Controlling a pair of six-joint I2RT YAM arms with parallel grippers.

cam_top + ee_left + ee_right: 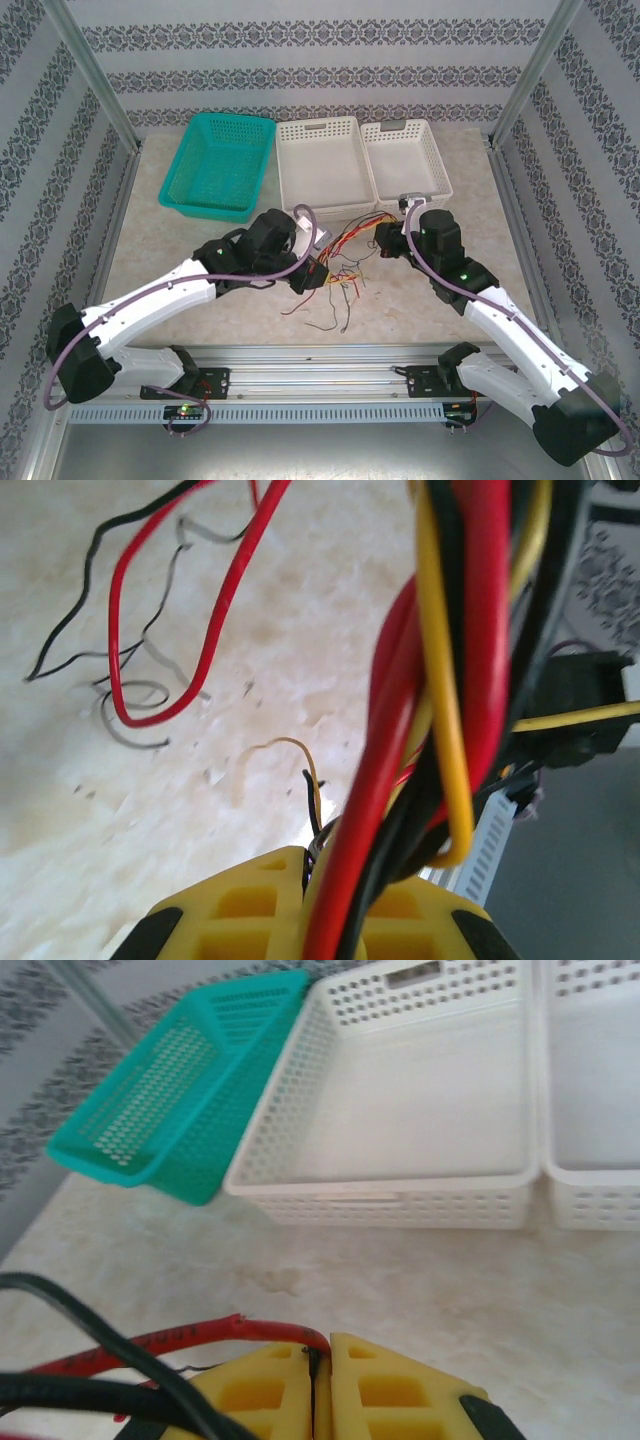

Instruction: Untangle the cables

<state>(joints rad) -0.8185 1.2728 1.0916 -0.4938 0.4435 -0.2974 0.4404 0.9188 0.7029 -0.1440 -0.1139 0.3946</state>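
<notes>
The cables (345, 245) are a bundle of thin red, yellow and black wires stretched between my two grippers, with loose ends trailing onto the table toward the near edge. My left gripper (316, 266) is shut on the bundle's left end. In the left wrist view its yellow fingers (250, 900) are closed together with dark strands pinched in the seam, and red, black and yellow cables (440, 680) hang close before the lens. My right gripper (322, 1348) is shut on a red cable (190, 1332) at the bundle's right end, and a black cable (70, 1305) crosses beside it.
A teal basket (218, 165) stands at the back left, with two white baskets (325, 165) (408, 160) side by side to its right. Loose red and black wire ends (140, 670) lie on the marble tabletop. Metal frame posts stand at the table's corners.
</notes>
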